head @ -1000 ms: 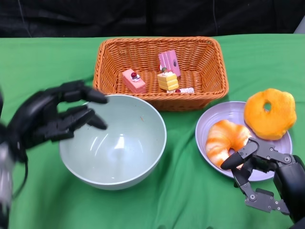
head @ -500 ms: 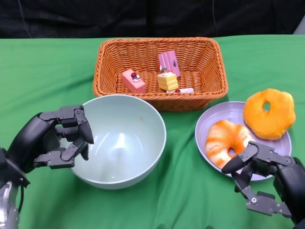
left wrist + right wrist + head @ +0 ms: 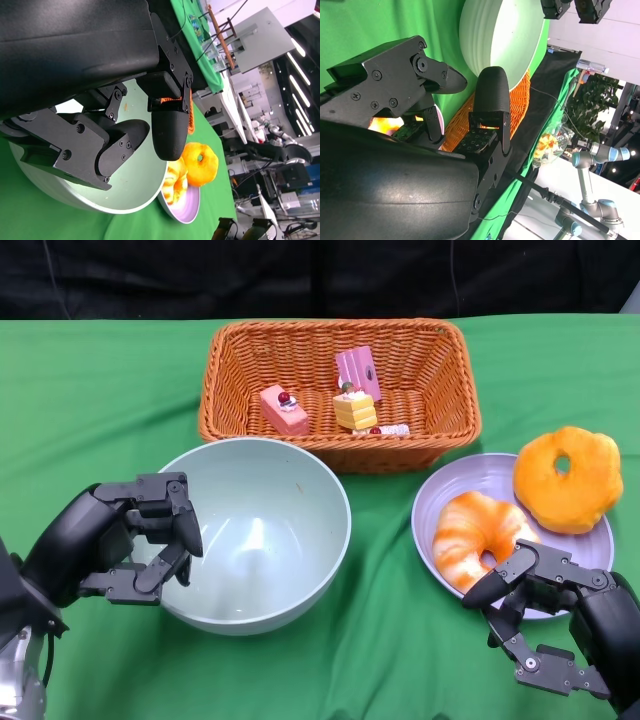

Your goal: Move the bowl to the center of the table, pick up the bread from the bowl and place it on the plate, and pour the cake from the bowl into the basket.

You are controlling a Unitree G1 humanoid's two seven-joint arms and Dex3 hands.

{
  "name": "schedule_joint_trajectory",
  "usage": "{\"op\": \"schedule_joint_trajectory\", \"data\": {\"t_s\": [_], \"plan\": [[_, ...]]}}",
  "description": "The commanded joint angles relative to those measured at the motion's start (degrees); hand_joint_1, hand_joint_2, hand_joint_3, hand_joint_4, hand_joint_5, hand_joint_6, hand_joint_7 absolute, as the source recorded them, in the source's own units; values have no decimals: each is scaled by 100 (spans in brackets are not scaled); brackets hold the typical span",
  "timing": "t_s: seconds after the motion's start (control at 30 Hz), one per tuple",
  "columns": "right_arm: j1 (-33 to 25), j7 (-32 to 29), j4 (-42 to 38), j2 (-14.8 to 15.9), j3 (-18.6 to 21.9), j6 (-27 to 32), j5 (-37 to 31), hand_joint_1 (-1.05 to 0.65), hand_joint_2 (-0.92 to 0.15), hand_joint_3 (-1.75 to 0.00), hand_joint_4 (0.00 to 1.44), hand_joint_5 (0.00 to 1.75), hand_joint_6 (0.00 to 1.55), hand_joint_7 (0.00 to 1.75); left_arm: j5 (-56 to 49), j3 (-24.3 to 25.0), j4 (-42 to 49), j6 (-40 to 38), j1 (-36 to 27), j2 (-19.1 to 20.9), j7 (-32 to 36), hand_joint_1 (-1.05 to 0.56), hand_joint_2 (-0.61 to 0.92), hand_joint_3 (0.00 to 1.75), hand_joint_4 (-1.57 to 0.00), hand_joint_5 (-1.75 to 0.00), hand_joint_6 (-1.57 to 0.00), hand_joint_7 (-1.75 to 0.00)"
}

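The pale green bowl [image 3: 262, 540] stands empty in front of the basket, left of the table's middle. My left hand [image 3: 128, 546] sits against its left rim, fingers bent and apart, holding nothing; the left wrist view shows the bowl [image 3: 127, 197] behind those fingers. The orange wicker basket [image 3: 335, 328] holds a pink cake slice [image 3: 283, 410], a yellow cake piece [image 3: 354, 411] and another pink slice [image 3: 358, 371]. On the lavender plate [image 3: 450, 485] lie a croissant [image 3: 478, 536] and a ring-shaped bread [image 3: 567, 478]. My right hand [image 3: 545, 625] hovers at the plate's near edge, fingers apart and empty.
Green cloth covers the table [image 3: 90, 390], with a black backdrop behind it. Basket, bowl and plate stand close together. The right wrist view shows the bowl [image 3: 500, 35] and the basket's side [image 3: 462, 122] beyond my right hand's fingers.
My left hand has drawn back from over the bowl and come down beside its left rim, fingers more curled. My right hand has sunk slightly toward the near edge.
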State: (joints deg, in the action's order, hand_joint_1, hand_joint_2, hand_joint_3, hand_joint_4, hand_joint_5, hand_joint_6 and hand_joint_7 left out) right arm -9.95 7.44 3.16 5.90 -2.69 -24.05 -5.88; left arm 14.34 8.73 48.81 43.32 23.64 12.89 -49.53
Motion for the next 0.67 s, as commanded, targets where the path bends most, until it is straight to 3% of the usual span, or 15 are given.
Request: {"op": "schedule_joint_trajectory", "data": {"t_s": [0.03, 0.33, 0.67], "plan": [[2, 21, -21, 78, 41, 12, 94, -5, -64, -84, 78, 148, 76, 118, 34, 14, 76, 65, 78, 81, -2, -4, 53, 121, -80, -169, -74, -147], [-148, 62, 48, 102, 6, -120, 100, -6, -64, -84, 77, 153, 75, 119, 24, 6, 62, 72, 65, 100, -3, -6, 51, 119, -80, -169, -74, -147], [-374, 136, 364, 136, -204, 130, -139, -4, -65, -83, 75, 153, 72, 120, 40, 31, 180, 35, 133, 138, -29, -5, 52, 120, -80, -169, -75, -146]]}}
